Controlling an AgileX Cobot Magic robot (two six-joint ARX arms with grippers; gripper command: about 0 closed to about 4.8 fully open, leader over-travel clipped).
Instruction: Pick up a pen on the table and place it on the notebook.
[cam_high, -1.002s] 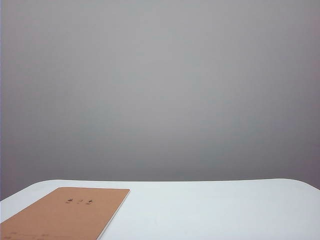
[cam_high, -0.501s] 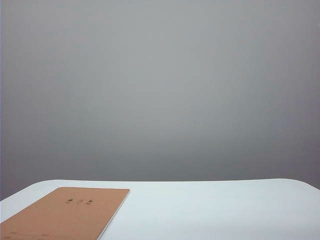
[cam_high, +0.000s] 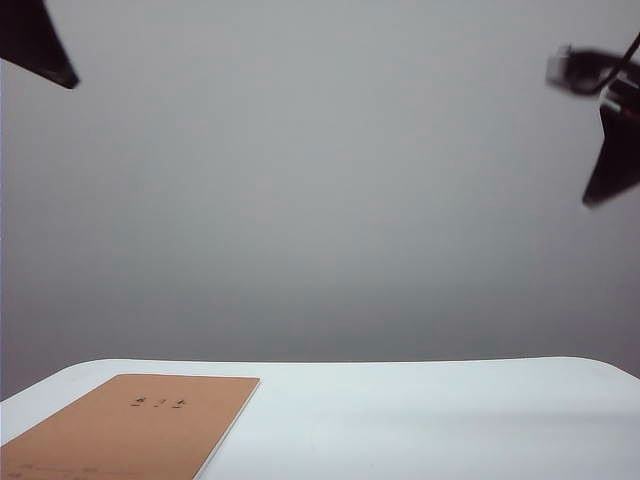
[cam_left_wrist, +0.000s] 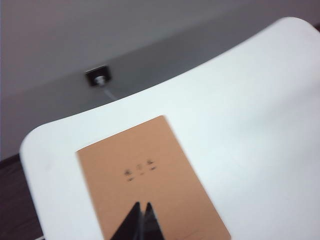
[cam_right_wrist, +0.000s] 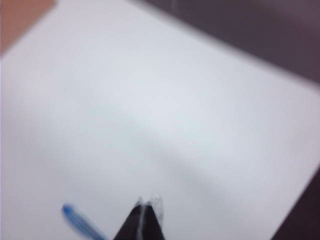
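The tan notebook (cam_high: 130, 425) lies flat at the near left of the white table (cam_high: 420, 420). High at the upper left of the exterior view is my left gripper (cam_high: 60, 78). In its wrist view the left gripper (cam_left_wrist: 141, 205) is shut and empty, hovering above the notebook (cam_left_wrist: 150, 180). My right gripper (cam_high: 592, 200) hangs high at the right edge, well above the table. In the blurred right wrist view the right gripper (cam_right_wrist: 149, 201) is shut and empty, and the blue pen (cam_right_wrist: 80, 222) lies on the table (cam_right_wrist: 165, 115) beside it. The pen is hidden in the exterior view.
A corner of the notebook (cam_right_wrist: 22, 15) shows in the right wrist view. A small dark fitting with a cable (cam_left_wrist: 99, 78) sits on the wall past the table's rounded far corner (cam_left_wrist: 30, 142). Dark floor (cam_right_wrist: 300, 215) lies beyond the table edges.
Both arms have come into the exterior view from above, the left at the upper left, the right at the upper right. The notebook has not moved.
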